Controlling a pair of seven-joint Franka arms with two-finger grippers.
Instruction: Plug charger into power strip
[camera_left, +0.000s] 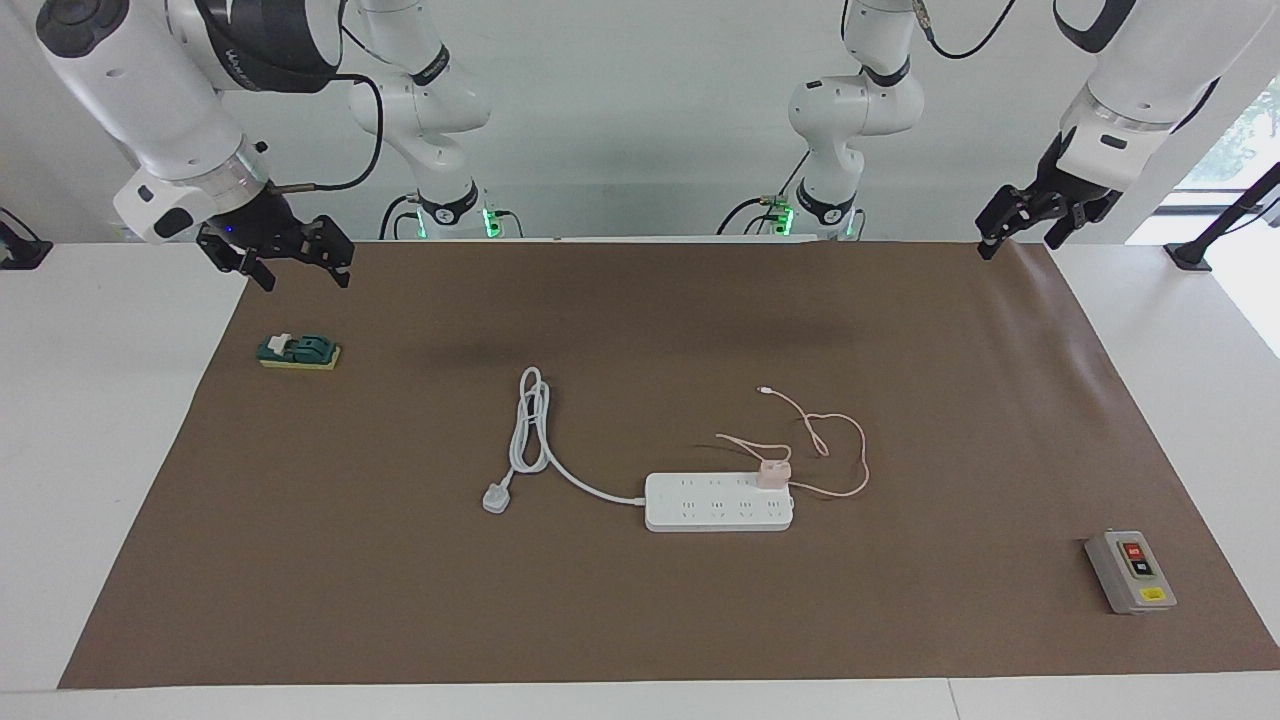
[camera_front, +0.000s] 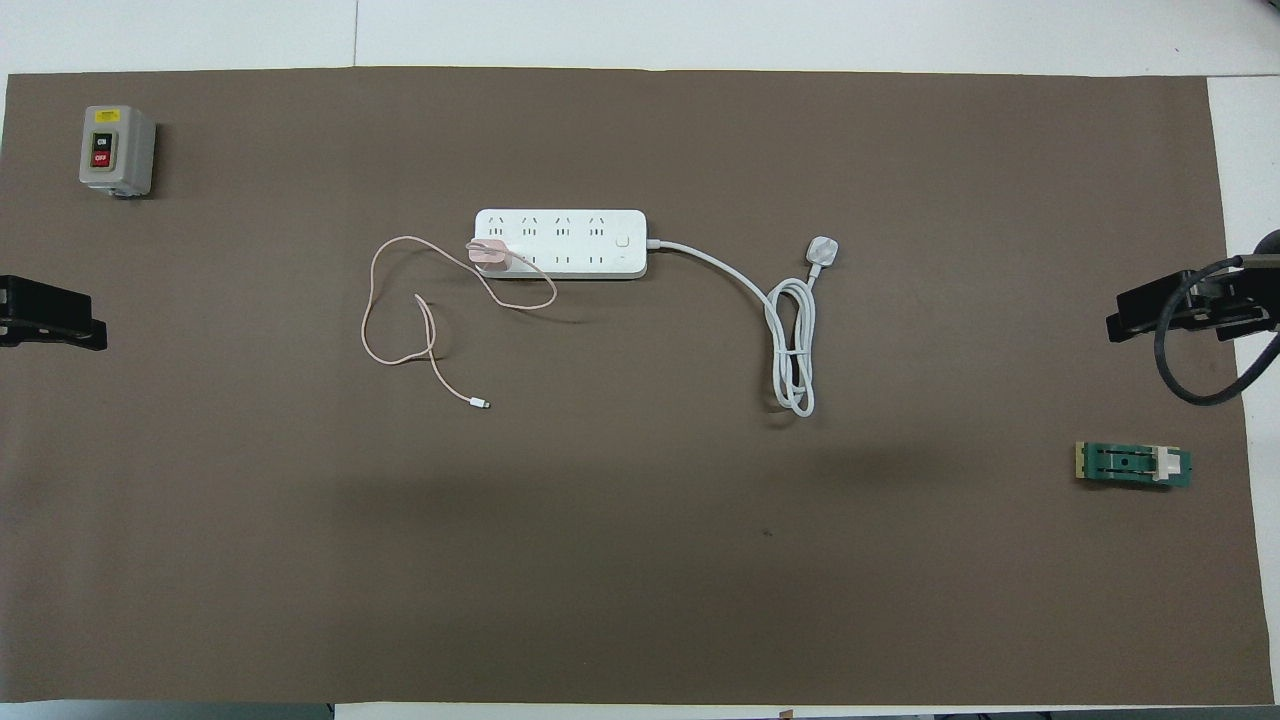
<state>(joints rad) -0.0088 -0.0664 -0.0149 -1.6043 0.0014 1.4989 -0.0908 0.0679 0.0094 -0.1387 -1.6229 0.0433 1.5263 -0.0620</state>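
The white power strip (camera_left: 718, 502) (camera_front: 560, 243) lies flat mid-mat. The pale-pink charger (camera_left: 773, 473) (camera_front: 490, 255) stands upright on it, over a socket in the row nearer the robots, at the end toward the left arm; its prongs are hidden. Its thin pink cable (camera_left: 838, 450) (camera_front: 400, 320) loops loose on the mat beside the strip. My left gripper (camera_left: 1017, 247) (camera_front: 60, 318) hangs open and empty over the mat's edge at the left arm's end. My right gripper (camera_left: 305, 277) (camera_front: 1135, 315) waits open and empty over the mat's edge at the right arm's end.
The strip's thick white cord ends in a three-pin plug (camera_left: 496, 497) (camera_front: 822, 250) on the mat. A grey box with red and black buttons (camera_left: 1130, 572) (camera_front: 117, 150) sits at the left arm's end. A green switch block (camera_left: 298, 352) (camera_front: 1133, 465) lies below the right gripper.
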